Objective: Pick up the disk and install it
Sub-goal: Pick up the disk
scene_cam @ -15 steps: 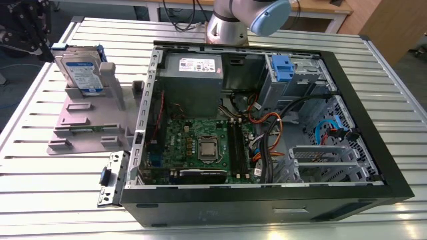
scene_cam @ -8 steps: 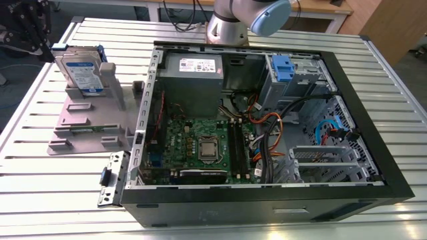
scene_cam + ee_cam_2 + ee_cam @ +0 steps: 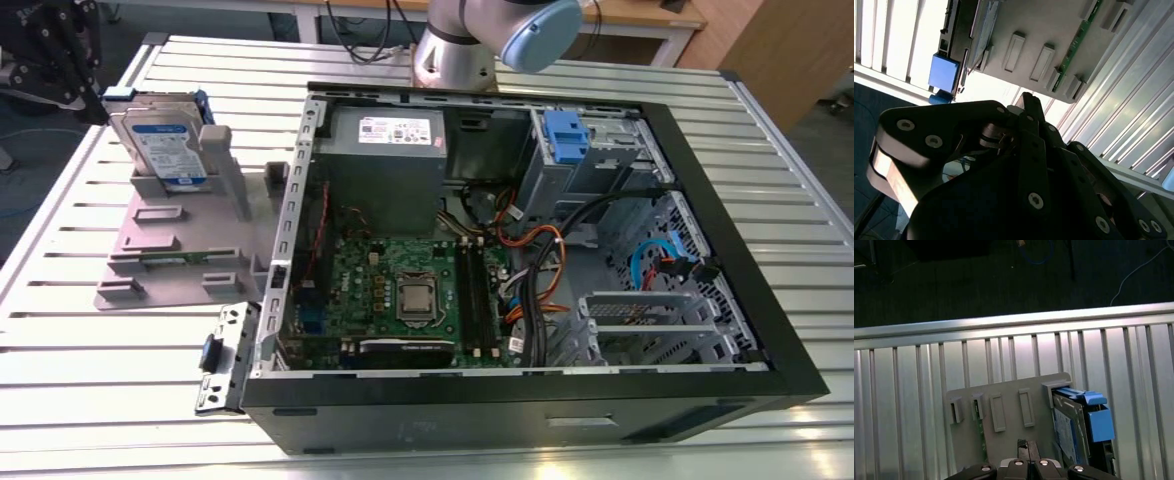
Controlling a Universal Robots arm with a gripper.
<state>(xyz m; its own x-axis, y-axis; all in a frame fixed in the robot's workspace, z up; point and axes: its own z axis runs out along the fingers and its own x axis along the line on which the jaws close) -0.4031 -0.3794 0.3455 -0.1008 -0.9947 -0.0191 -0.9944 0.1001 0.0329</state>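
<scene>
So the disk stands on edge in the slot at one end of the grey stand, with its blue bracket clipped round it. The gripper hangs over the stand, apart from the disk, fingers pressed together and holding nothing. My worry: going down like that, it'd bump the drive's top edge or pinch only plastic. Then the drive tilts and jams against the stand's posts.

Robotics lab: slatted metal bench, open computer case, robot arm.
</scene>
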